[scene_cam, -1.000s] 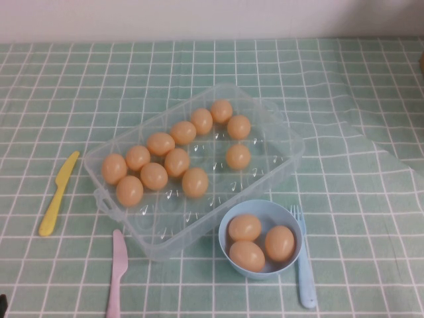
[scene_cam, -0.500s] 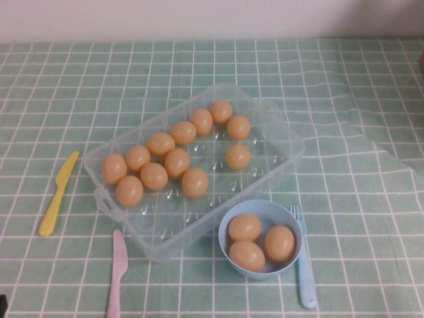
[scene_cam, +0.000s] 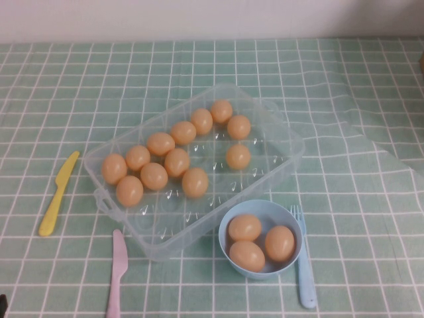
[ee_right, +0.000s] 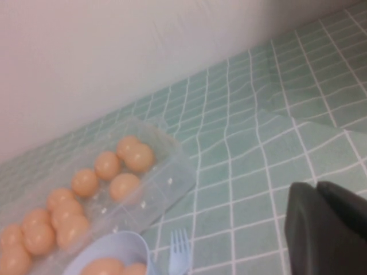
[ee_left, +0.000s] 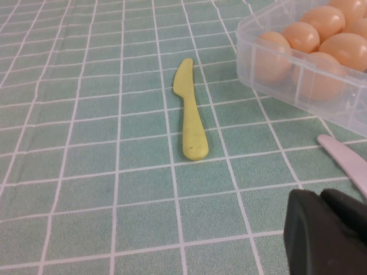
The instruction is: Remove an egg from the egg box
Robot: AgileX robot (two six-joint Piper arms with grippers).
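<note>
The clear plastic egg box lies slantwise in the middle of the green checked cloth and holds several tan-orange eggs. One egg sits alone toward its right side. The box also shows in the left wrist view and in the right wrist view. Only my left gripper's tip shows in the high view, at the bottom-left corner. My left gripper is shut and empty, low over the cloth near the table's front left, well short of the box. My right gripper is shut and empty, off to the right of the box.
A light-blue bowl with three eggs stands just in front of the box, with a light-blue fork to its right. A yellow knife lies left of the box and a pink knife in front of it. The cloth has a raised fold at the right.
</note>
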